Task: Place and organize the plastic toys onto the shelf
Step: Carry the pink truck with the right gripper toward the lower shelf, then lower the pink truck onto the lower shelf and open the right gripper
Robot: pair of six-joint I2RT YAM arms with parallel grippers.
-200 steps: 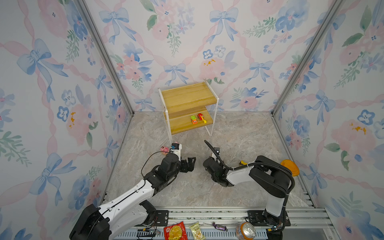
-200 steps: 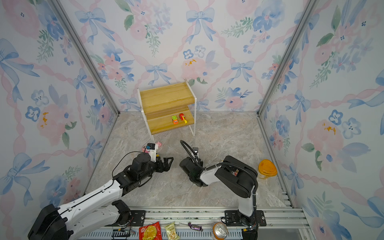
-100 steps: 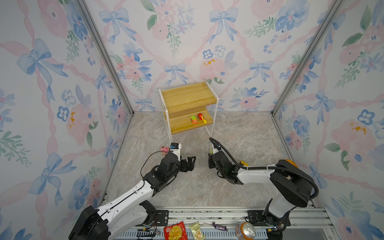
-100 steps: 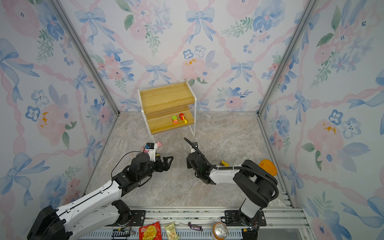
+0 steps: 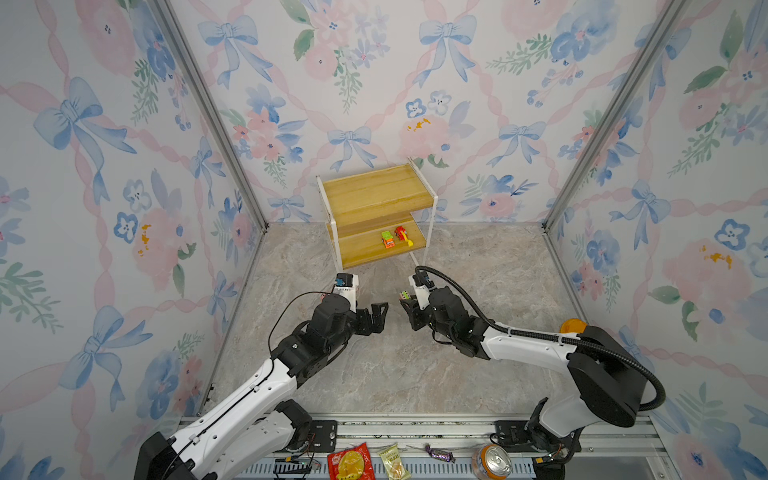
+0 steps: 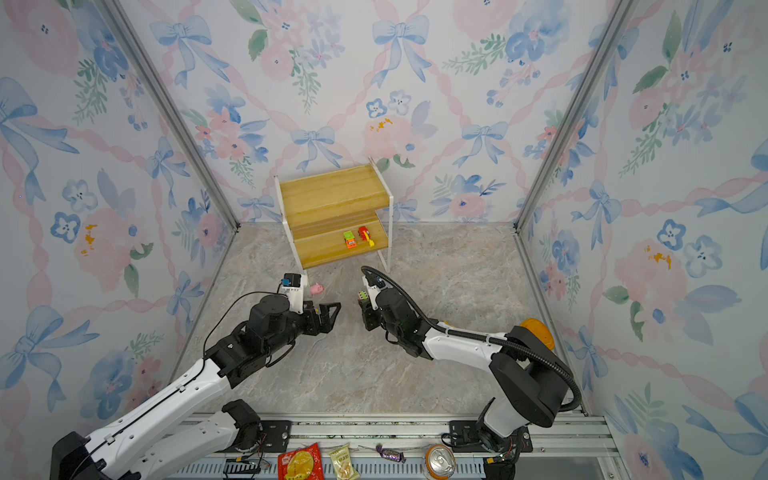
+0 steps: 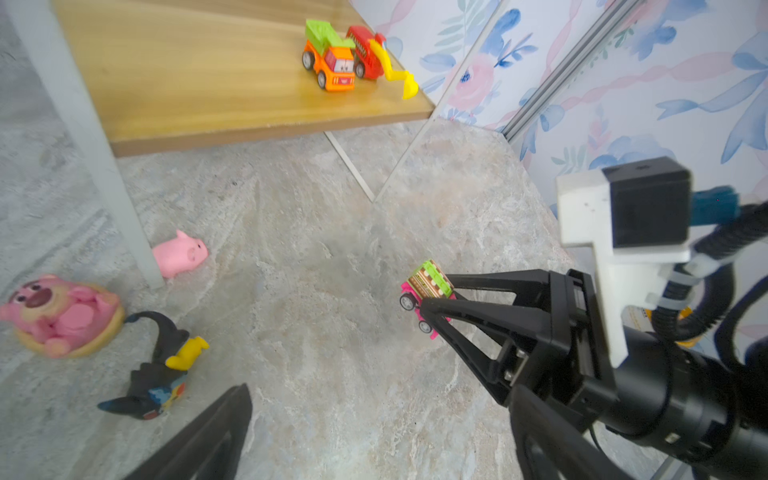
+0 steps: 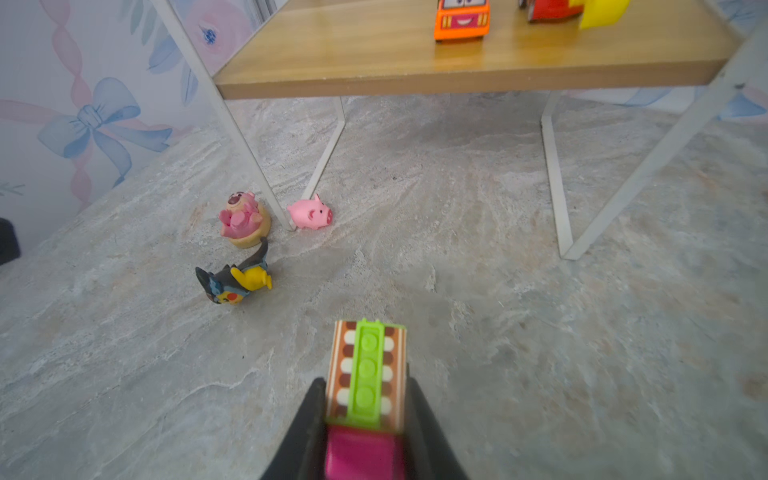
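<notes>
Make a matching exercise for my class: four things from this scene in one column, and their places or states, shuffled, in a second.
1. pink car
2. pig
3. red car
4. left gripper

A. open, empty
B. on the lower board of the shelf
C. on the floor beside a shelf leg
D. held in the right gripper

Pairs: 1-D, 2-C, 3-B, 4-A

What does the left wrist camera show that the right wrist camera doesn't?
Only the left wrist: the right gripper from the side, its wrist camera, and wheels on the pink car. Only the right wrist: that car's roof lengthwise, a finger on each side. Both: the pink car, the pink pig, round pink figure and black-yellow figure on the floor, the green-orange car and red car on the shelf.
</notes>
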